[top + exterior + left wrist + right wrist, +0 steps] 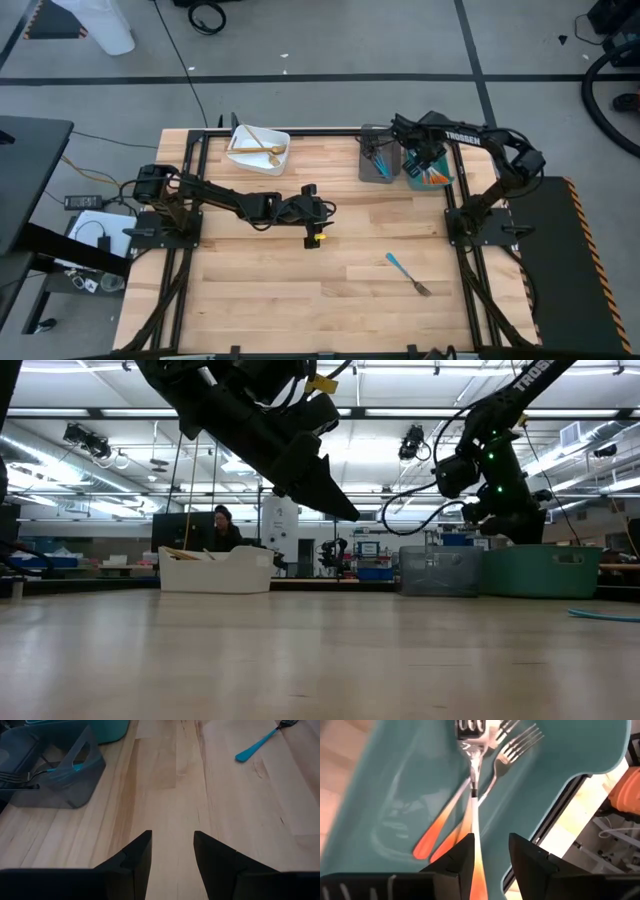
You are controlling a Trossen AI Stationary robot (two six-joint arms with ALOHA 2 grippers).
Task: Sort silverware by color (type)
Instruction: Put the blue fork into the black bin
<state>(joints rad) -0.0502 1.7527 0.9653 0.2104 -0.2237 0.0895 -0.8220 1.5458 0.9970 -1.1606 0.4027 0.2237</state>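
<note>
My right gripper (491,837) hangs open over the teal bin (440,180), pointing down into it. Two orange-handled forks (437,830) lie on the bin's floor. A third orange-handled fork (476,815) lies on top of them, below my fingers. My left gripper (172,834) is open and empty, high above the bare middle of the table (325,210). One blue-handled fork (408,273) lies flat on the wood toward the near right. Gold utensils (262,145) lie in the white bin (240,160). My right gripper is empty; the third fork's orange handle lies in the bin below and only shows through the gap between its fingers. The gap is much wider than the handle.
The grey bin (378,165) with blue-handled forks stands left of the teal bin at the far edge. The white bin sits at the far left. The table frame's black rails (190,200) run along both sides. Bare wood spreads across the middle and near half.
</note>
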